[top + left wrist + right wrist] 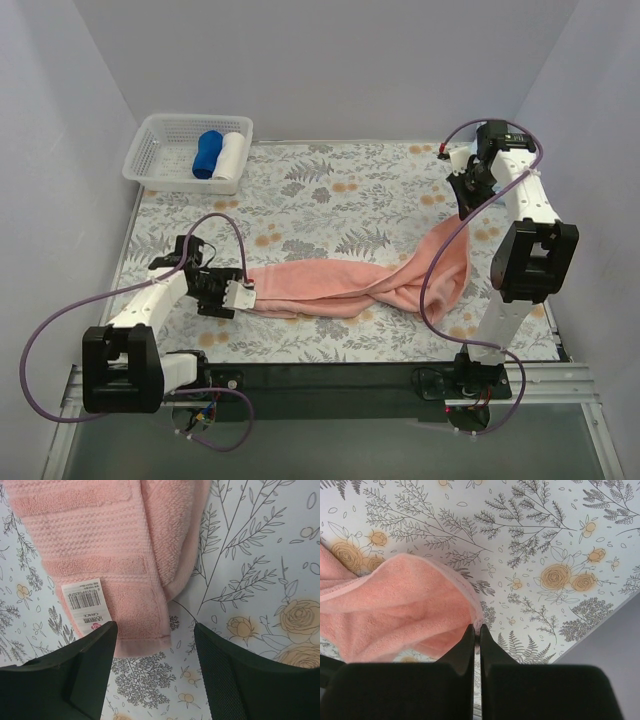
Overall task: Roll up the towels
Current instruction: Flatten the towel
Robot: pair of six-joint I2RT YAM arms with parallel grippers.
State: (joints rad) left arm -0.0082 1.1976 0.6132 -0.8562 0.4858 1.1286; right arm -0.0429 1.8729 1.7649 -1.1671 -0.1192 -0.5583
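Note:
The salmon-pink towel (350, 285) lies stretched and twisted across the floral cloth, its right end lifted. My right gripper (463, 212) is shut on that raised corner, which hangs from the closed fingertips in the right wrist view (477, 628) as a pink fold (405, 610). My left gripper (240, 294) is open at the towel's left end. In the left wrist view (152, 630) the hem (142, 645) and white barcode tag (86, 605) lie just ahead of the spread fingers (95, 645), not held. The light sky-blue towel is partly in view at the back right, behind my right arm.
A white basket (160, 150) at the back left holds a dark blue roll (208, 153) and a white roll (231, 155). The floral cloth (330, 190) covers the table; white walls enclose it. A black rail (330, 375) runs along the near edge.

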